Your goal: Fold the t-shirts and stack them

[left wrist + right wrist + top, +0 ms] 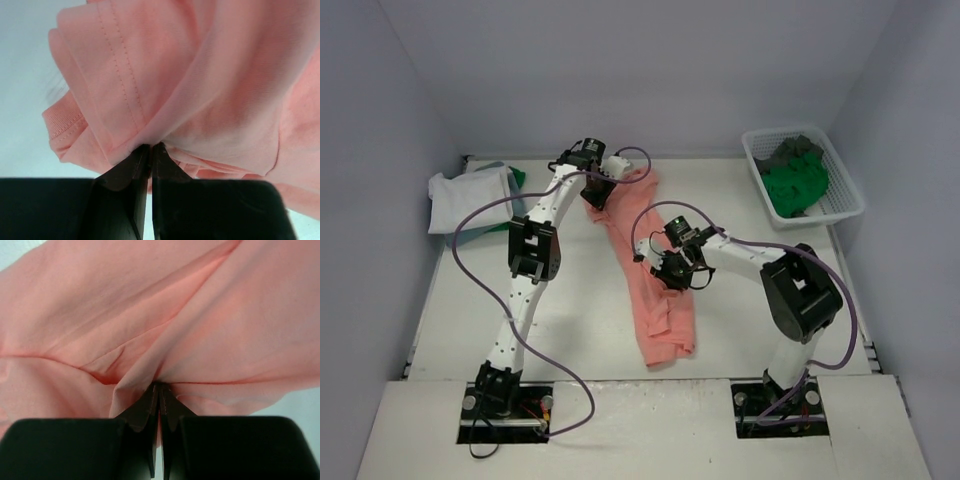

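Shirt stack left, basket right

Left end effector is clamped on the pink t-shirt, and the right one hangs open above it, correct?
Not quite. The left end effector is clamped on the pink t-shirt, but the right end effector is shut on it too, not open. The right wrist view shows its jaws pinching a fold.

Left of salmon shirt: teal shirt, green shirt mostly hidden under white shirt. Right: grey shirt part-buried, basket.
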Available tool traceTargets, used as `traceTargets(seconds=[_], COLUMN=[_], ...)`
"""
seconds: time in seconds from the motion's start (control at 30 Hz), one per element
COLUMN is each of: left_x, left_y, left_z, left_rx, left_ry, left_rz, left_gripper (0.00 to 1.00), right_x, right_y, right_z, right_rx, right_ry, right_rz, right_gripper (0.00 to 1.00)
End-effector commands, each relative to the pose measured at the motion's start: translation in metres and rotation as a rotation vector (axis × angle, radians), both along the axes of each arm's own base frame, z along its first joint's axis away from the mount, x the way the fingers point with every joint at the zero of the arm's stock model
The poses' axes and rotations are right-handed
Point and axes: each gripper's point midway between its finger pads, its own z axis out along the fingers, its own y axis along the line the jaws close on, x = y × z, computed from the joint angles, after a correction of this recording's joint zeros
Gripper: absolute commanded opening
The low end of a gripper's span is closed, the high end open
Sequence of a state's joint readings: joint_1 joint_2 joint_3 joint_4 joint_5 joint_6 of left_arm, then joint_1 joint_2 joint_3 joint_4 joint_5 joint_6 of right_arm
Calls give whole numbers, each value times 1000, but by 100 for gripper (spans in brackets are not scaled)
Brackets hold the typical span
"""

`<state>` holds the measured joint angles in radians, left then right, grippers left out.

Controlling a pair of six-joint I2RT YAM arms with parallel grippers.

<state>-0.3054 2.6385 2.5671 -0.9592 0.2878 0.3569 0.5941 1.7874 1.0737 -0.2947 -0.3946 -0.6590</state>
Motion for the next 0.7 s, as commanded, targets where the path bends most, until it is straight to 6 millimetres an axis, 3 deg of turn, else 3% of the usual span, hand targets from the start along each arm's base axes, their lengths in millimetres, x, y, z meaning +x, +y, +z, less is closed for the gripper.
traceTargets(seconds=[0.0,0.2,0.33,0.37,0.5,0.53,0.6,0.63,0.67], left_x=[12,14,19,18,7,5,0,-3,-8], left_y=[3,-3,-4,-4,-5,-6,-6,-7,-8], left_z=[16,14,21,24,46,67,83,109,117], left_rx=[-28,-66,-76,-86,-111,-126,-148,-170,-192], left_ry=[-46,-45,-61,-61,-62,-92,-104,-144,-144], left_rz=[44,58,75,77,65,52,47,41,38], left_gripper=[1,3,3,3,3,3,5,7,12], right_x=[-35,-45,-44,-41,-21,-14,-4,0,7], right_y=[1,19,28,31,43,45,50,51,52], right_z=[-10,-22,-30,-26,6,18,39,47,61], right_rx=[-39,-50,-72,-65,11,38,86,102,129], right_ry=[117,152,156,146,68,36,-17,-36,-74], right_rz=[57,106,116,113,83,69,51,40,21], right_gripper=[0,4,15,25,44,51,59,64,67])
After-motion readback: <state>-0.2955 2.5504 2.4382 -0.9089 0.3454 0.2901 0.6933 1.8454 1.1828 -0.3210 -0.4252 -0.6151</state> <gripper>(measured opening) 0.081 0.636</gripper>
